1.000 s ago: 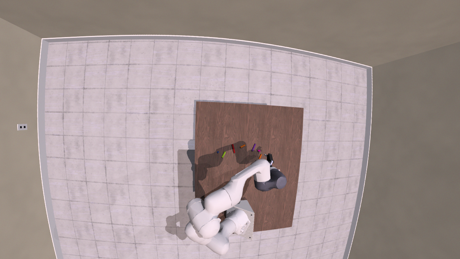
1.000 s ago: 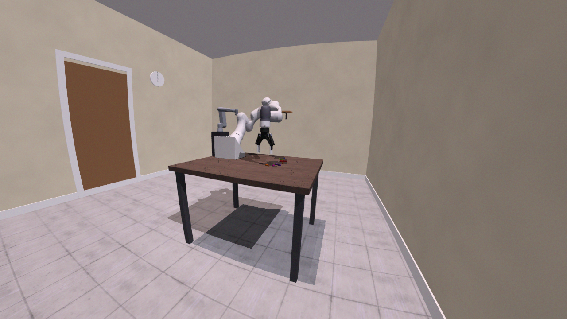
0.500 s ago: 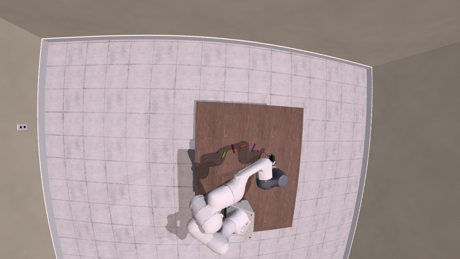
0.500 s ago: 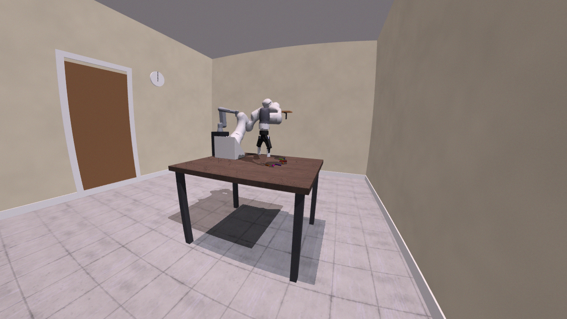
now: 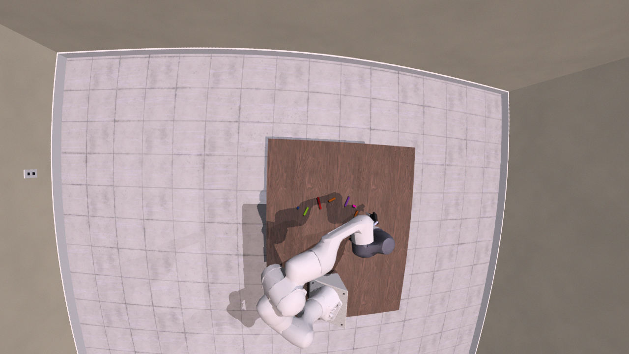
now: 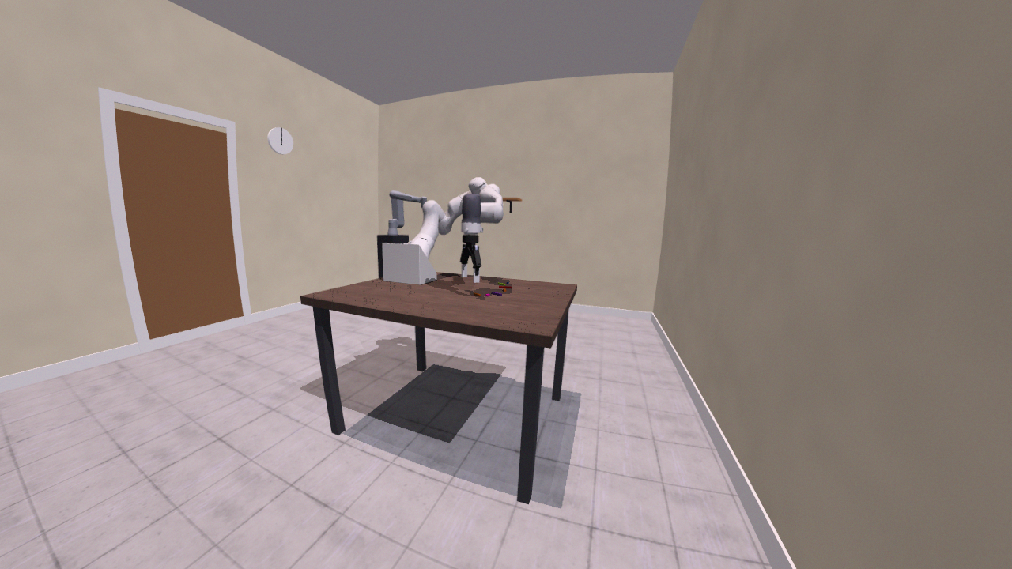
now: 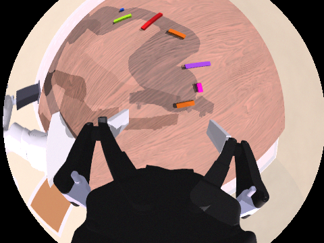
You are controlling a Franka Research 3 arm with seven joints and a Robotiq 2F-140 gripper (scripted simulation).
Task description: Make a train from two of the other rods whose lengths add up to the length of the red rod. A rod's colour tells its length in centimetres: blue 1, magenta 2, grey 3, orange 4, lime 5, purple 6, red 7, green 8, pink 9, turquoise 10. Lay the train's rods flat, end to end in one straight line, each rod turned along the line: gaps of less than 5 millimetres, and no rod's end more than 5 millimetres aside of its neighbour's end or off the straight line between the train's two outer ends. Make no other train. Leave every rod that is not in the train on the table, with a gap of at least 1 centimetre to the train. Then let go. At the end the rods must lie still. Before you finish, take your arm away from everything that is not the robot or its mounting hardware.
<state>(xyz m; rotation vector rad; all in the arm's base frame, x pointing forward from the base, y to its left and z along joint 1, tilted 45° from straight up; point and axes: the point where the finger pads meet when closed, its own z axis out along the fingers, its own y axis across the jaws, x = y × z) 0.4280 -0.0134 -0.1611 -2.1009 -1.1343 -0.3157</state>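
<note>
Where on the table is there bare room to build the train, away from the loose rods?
Bare wood runs from the rod row to the far table edge, and along the right edge past the purple rod. It is crowded in the row from the blue rod past the red rod to the magenta rod, by the open gripper.
</note>
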